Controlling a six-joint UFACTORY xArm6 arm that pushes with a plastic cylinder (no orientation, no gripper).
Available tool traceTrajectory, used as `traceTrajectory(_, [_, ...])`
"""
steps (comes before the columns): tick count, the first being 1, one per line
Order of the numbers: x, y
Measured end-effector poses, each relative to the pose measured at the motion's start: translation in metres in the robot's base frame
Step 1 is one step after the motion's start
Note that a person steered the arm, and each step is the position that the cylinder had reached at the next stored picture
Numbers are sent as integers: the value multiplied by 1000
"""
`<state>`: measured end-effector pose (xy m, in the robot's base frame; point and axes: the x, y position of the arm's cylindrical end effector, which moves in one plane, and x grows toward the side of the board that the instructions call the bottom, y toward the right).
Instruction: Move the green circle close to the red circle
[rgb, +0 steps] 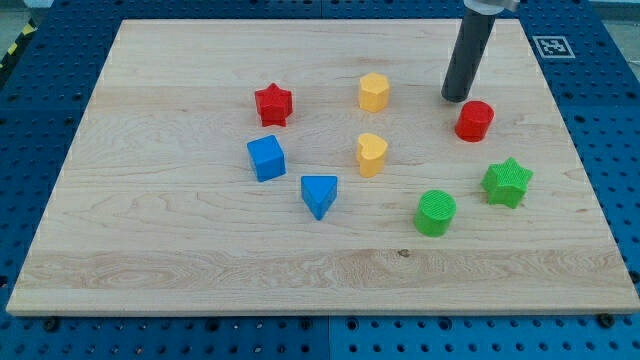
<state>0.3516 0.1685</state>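
The green circle (435, 213) is a round green block on the wooden board, right of centre toward the view's bottom. The red circle (475, 121) is a round red block up and to the right of it, with a clear gap between them. My tip (456, 99) rests on the board just up and left of the red circle, close to it, and far above the green circle. The dark rod rises from the tip toward the view's top.
A green star (507, 182) lies right of the green circle. A yellow heart (371, 154), a yellow hexagon (374, 92), a red star (272, 104), a blue cube (266, 158) and a blue triangle (319, 195) lie to the left. The board's edge (590, 160) is at the right.
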Motion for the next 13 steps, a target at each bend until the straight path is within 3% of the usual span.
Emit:
traceTrajectory(6, [3, -40])
traceTrajectory(10, [49, -56])
traceTrajectory(13, [127, -56])
